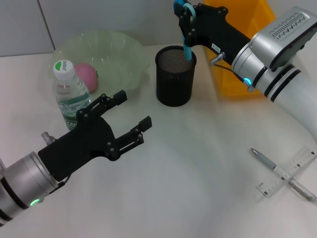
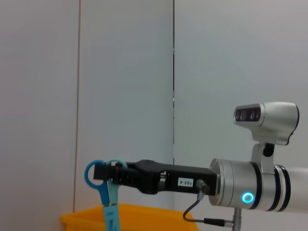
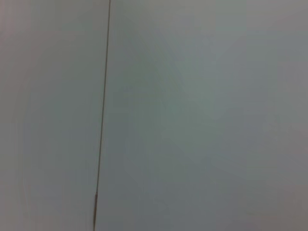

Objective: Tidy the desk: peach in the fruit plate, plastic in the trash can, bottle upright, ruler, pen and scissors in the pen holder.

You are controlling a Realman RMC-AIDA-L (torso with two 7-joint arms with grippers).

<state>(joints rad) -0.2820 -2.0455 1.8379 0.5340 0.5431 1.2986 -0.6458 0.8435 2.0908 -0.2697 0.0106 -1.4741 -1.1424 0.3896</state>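
My right gripper point(image 1: 185, 20) is shut on the blue-handled scissors point(image 1: 187, 47) and holds them upright over the black mesh pen holder point(image 1: 174, 79), blades reaching into its mouth. The left wrist view shows the same gripper point(image 2: 107, 175) and scissors point(image 2: 109, 207). My left gripper point(image 1: 132, 113) is open and empty above the table, right of the upright water bottle point(image 1: 69, 91). The pink peach point(image 1: 87, 76) lies in the clear fruit plate point(image 1: 116, 54). A pen point(image 1: 280, 173) and a clear ruler point(image 1: 287, 171) lie crossed at the right front.
A yellow bin point(image 1: 252, 29) stands behind the right arm at the back right; it also shows in the left wrist view point(image 2: 144, 219). The right wrist view shows only a bare wall.
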